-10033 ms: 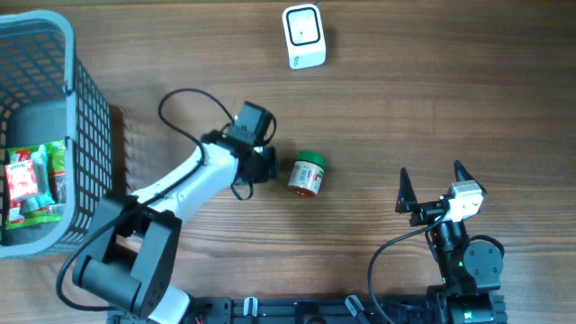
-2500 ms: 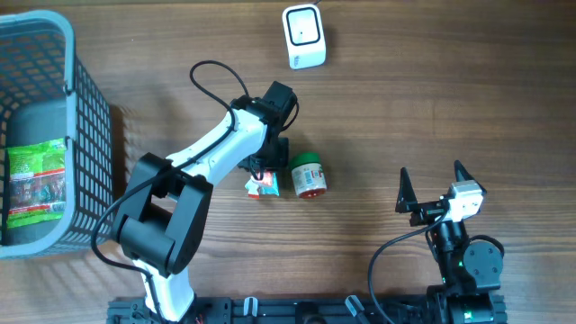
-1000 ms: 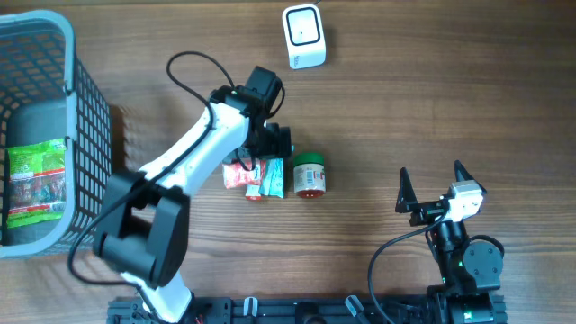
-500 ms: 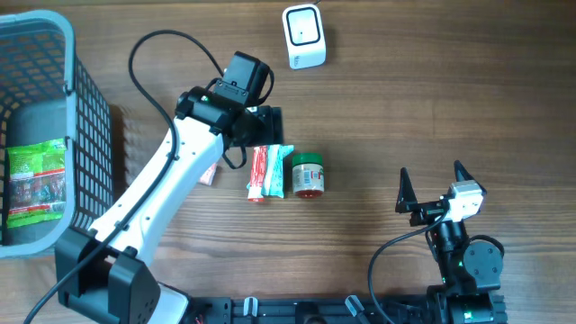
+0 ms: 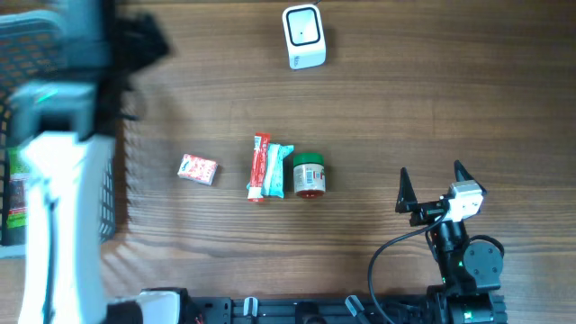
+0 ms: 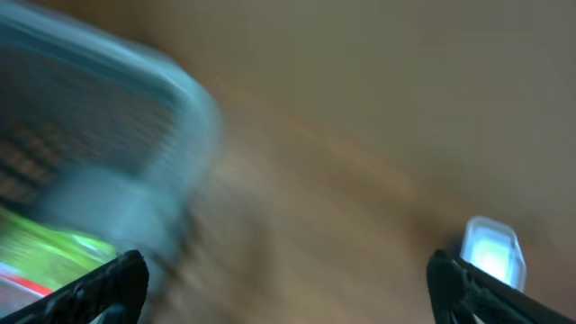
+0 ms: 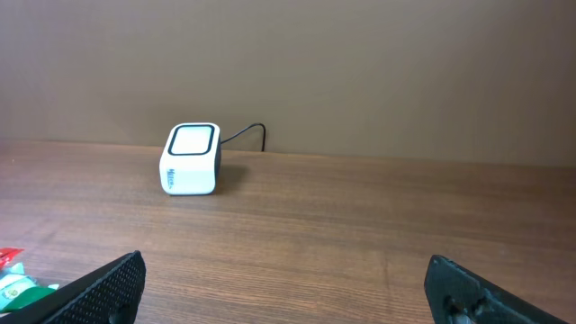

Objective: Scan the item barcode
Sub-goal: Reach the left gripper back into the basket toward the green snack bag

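Under the overhead camera alone, small red packet

Brown wood-grain table is filling the whole overhead view, its grain running left to right in long streaks, lighter and darker bands alternating. The surface is looking matte. A plain tan-brown wall is rising straight up behind the table's far edge, meeting it in one level line across the right wrist view. Light is falling soft and even over the table, throwing only faint, short shadows. The left wrist view is smearing badly; the blue basket, the green packet in it, the white device, the table's brown and the wall's tan are reading there.
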